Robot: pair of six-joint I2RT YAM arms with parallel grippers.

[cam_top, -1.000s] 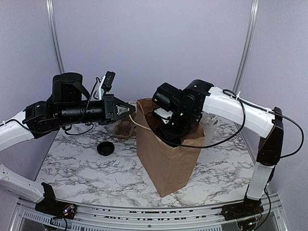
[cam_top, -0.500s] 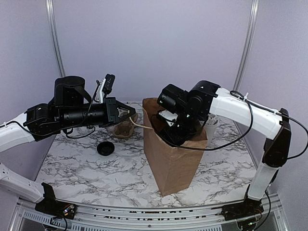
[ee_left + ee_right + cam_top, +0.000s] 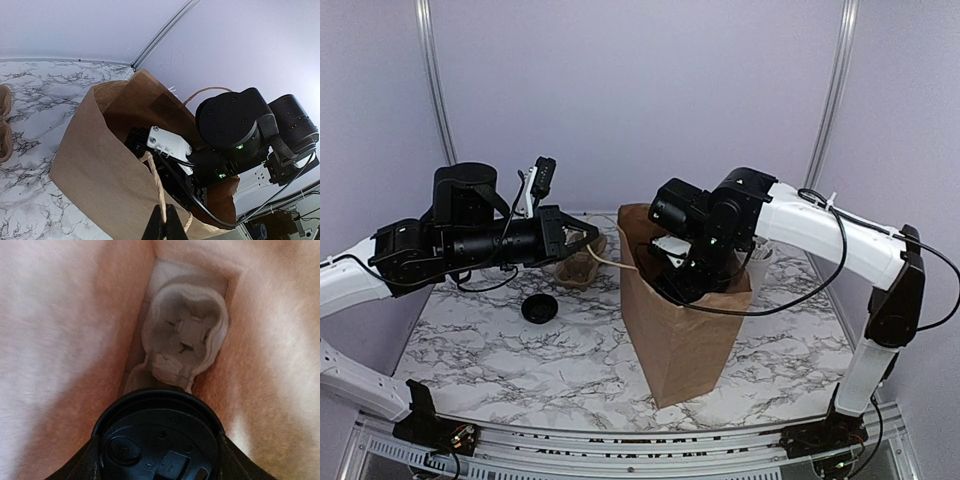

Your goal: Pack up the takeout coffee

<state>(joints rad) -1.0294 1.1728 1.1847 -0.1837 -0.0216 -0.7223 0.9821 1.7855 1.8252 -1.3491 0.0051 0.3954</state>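
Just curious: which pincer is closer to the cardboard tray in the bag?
Right. The right pincer, gripping the lidded cup, is inside the bag above the tray; the left pincer pinches the bag's handle outside.

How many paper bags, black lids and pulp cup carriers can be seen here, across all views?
Paper bag: 1
Black lids: 2, one outside the bag, one inside it
Pulp cup carriers: 2, one outside, one inside
Total: 5

White marble-veined desk point(image 3: 500, 370), brown paper bag point(image 3: 672, 340) standing upright just right of centre, round black lid point(image 3: 540, 308) toward the left edge, brown pulp cup carrier point(image 3: 578, 268) near the far edge.
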